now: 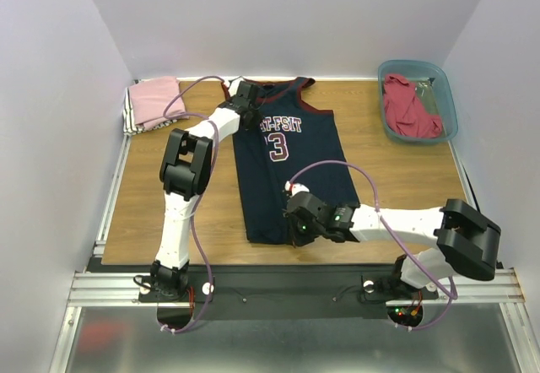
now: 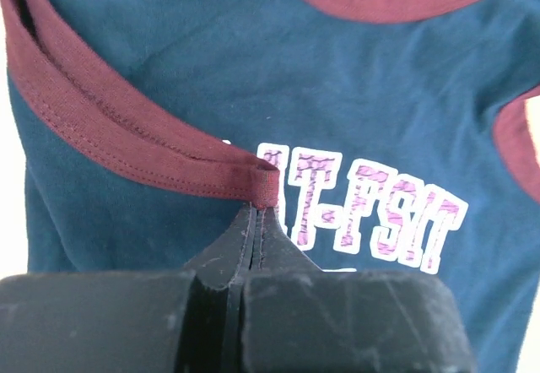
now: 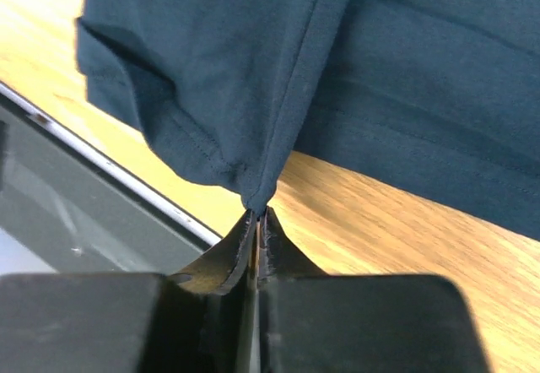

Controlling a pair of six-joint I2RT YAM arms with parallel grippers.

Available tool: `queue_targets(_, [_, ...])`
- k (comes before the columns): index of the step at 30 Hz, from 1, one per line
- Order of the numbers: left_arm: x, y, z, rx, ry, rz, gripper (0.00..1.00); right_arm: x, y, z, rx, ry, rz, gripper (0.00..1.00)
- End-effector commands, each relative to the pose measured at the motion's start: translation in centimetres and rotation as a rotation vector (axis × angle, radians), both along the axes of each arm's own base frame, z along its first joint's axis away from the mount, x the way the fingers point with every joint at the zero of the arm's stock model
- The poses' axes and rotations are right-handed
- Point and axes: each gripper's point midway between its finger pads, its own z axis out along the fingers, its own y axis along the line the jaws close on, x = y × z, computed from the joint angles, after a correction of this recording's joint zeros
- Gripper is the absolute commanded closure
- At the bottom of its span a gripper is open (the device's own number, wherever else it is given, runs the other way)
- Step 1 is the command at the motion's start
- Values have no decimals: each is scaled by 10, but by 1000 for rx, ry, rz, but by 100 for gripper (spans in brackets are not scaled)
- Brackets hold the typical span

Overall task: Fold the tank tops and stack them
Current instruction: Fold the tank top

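Clamping maroon armhole trim [image 2: 126,137] of navy jersey [image 1: 291,170] in clenched left gripper [image 2: 261,202], bottom hem corner [image 3: 253,189] in clenched right gripper [image 3: 256,214], just inside table's [image 1: 405,179] near edge. Lies spread mid-table, bare wood open on both sides.

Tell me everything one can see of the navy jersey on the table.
The navy jersey is soft cloth with maroon trim at neck and armholes, and white-edged letters over a number on the chest. It lies lengthwise on the wooden table, neck at the far end. The left gripper is shut on the maroon armhole trim. The right gripper is shut on a bottom hem corner, raised off the wood.
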Motion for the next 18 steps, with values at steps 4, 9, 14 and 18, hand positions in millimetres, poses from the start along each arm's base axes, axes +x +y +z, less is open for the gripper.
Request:
queue_targets(4, [17,-23,64,-76,-174,-96,61,25,1,32,82,-118,-121,69])
queue_targets(9, [12,-27,130,-121,-295,-142,54,31,-3,55,109,-160,-156,51])
queue_targets(14, [-1,9,167,-126,-328,-61,54,38,-1,73,74,-214,-159,49])
queue_targets(18, [-18,53,144,-143,-262,24,64,49,22,89,61,-266,-130,50])
